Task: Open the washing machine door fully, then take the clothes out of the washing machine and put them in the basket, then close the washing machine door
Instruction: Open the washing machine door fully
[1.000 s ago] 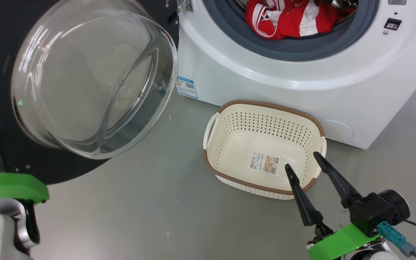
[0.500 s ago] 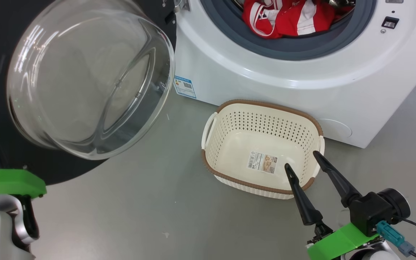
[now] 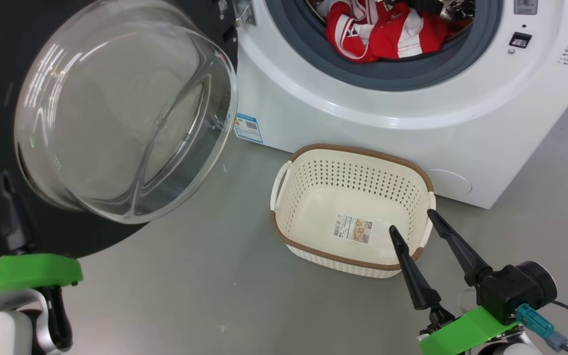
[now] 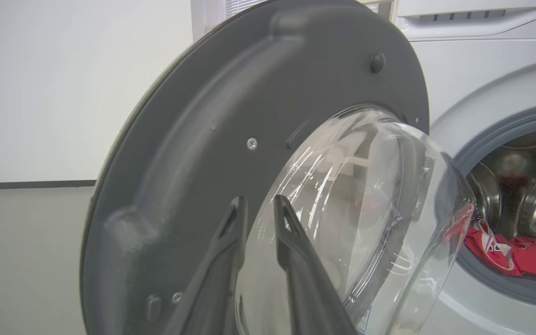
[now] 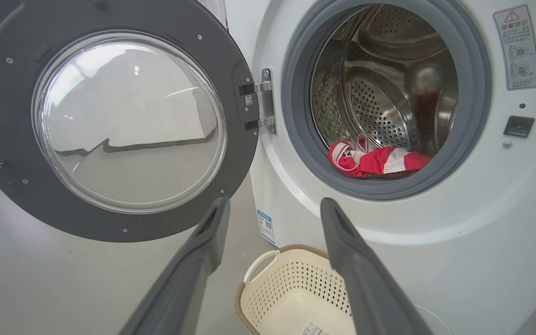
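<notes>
Head view: the door [image 3: 116,113] is swung wide left, clothes [image 3: 382,29] lie in the washer [image 3: 363,118] beyond the empty basket [image 3: 353,150], and your right hand [image 3: 411,220] hovers spread at its near rim. Left wrist: your left hand [image 4: 259,201], fingers narrowly apart on nothing, sits beside the door. Right wrist: opening looks done, so reach in for the clothes.

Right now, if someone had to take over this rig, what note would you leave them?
Left end effector: fingers slightly apart, empty, by the inner face of the washing machine door; contact unclear.
Right end effector: open, empty, held up near the basket.
The door is swung wide; whether fully, I cannot tell.
The clothes lie at the mouth of the washing machine.
The basket is empty, on the floor in front of the machine.
Done: door opened. Left: move clothes to basket, close door.
</notes>
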